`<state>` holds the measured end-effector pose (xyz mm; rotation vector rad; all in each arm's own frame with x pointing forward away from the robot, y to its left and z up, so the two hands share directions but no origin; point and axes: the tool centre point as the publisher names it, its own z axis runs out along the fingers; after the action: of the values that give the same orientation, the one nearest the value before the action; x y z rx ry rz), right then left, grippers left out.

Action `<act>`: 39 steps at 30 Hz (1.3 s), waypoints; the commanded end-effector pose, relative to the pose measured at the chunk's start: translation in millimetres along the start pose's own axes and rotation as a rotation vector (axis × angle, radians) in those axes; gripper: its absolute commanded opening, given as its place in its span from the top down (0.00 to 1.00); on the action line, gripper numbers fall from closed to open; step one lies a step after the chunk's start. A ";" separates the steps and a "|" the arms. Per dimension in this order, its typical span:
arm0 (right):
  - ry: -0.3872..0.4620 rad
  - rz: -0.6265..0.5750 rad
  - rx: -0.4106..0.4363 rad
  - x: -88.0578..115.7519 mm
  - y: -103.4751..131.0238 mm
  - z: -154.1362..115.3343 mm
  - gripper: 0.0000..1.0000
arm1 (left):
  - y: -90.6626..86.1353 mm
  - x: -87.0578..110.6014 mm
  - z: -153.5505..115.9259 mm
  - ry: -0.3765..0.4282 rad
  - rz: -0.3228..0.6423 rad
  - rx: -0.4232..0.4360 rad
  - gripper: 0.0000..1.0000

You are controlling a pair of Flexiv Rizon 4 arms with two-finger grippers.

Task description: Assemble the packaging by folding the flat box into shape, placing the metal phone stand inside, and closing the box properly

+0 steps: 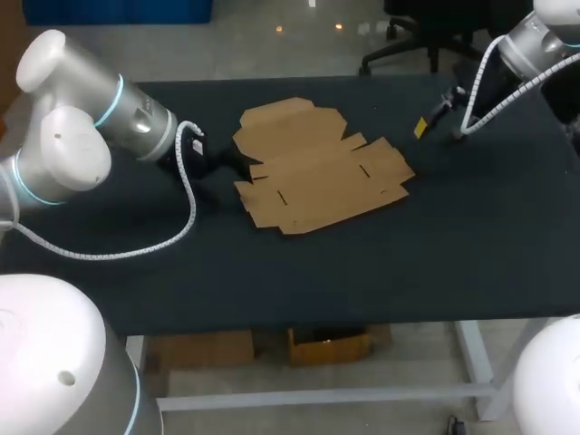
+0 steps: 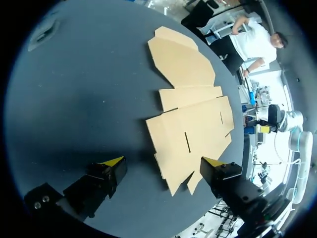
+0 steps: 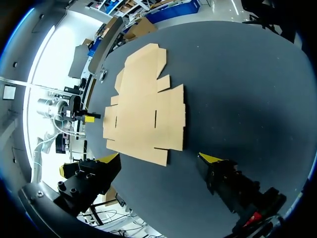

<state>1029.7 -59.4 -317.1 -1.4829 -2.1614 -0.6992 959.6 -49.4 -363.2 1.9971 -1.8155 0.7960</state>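
The flat cardboard box lies unfolded near the middle of the black table. The left gripper is just beside the box's left edge. Its fingers are spread wide and grasp nothing, and the box's nearest flaps show between and ahead of them. The right gripper hangs off the box's far right corner, a little apart from it. Its fingers are also released, and the box lies ahead of them.

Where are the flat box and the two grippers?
flat box (image 1: 317,172): head view, middle panel.
left gripper (image 2: 163,161): left wrist view, midway between fingertips.
right gripper (image 3: 159,157): right wrist view, midway between fingertips.
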 end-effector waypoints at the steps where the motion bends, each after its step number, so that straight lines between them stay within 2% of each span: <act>1: 0.004 0.003 0.000 -0.7 -2.8 -1.0 0.00 | 9.1 -0.9 0.9 0.031 0.014 0.027 0.00; 14: 0.012 0.005 0.015 1.4 -10.0 -3.6 0.00 | 9.1 -0.9 0.9 0.031 0.014 0.027 0.00; 24: -0.035 0.026 0.046 10.9 -14.7 -8.9 0.00 | -5.2 -10.8 27.5 0.069 -0.025 0.124 0.00; 29: -0.045 0.024 0.038 10.4 -19.3 -12.7 0.00 | -9.0 -11.4 33.0 0.056 -0.034 0.178 0.00; 39: -0.030 0.033 0.017 5.9 -29.4 -10.3 0.00 | -15.1 -7.4 34.2 0.079 -0.037 0.186 0.00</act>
<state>1006.1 -68.7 -308.2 -1.5186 -2.1560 -0.6327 977.4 -58.8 -388.4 2.0825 -1.7118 1.0481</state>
